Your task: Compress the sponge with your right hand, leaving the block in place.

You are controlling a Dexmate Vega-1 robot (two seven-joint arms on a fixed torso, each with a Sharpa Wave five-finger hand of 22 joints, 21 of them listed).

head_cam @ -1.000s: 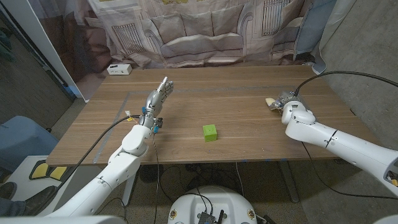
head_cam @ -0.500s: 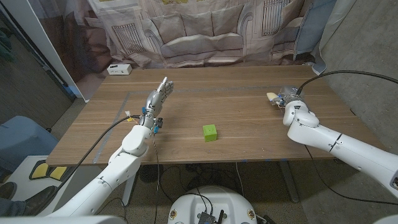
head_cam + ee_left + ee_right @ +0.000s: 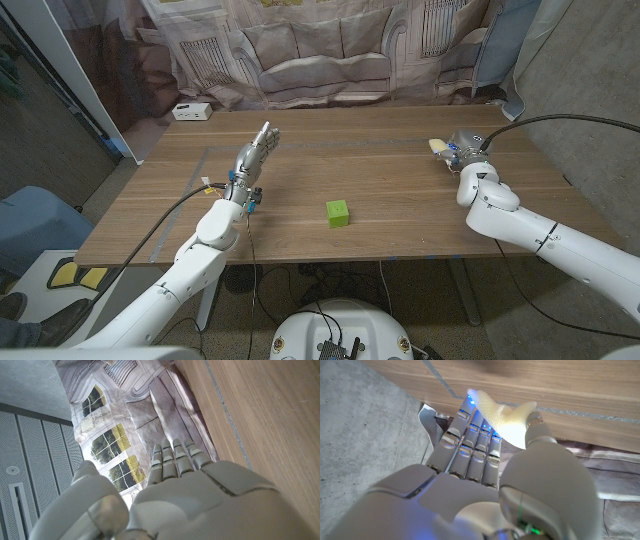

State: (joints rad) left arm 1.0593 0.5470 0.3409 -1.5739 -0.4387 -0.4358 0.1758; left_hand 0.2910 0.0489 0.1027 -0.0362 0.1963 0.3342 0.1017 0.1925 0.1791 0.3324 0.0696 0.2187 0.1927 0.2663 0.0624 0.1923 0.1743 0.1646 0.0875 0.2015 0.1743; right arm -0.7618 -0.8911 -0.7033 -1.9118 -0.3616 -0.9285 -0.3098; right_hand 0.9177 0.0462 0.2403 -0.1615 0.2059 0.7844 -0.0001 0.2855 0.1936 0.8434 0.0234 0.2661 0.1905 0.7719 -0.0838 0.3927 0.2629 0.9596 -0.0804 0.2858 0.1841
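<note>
Right hand (image 3: 462,147), grasping the squashed sponge (image 3: 502,417), has lifted farther beyond the untouched green block (image 3: 338,212); compression underway.

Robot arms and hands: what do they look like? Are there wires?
Both arms have smooth white rounded shells. The left hand and right hand are silvery grey metal with jointed fingers. A black cable loops to the right wrist, another runs along the left arm, with small coloured wires near its wrist. Tiny blue lights glow on the right hand's fingers.
</note>
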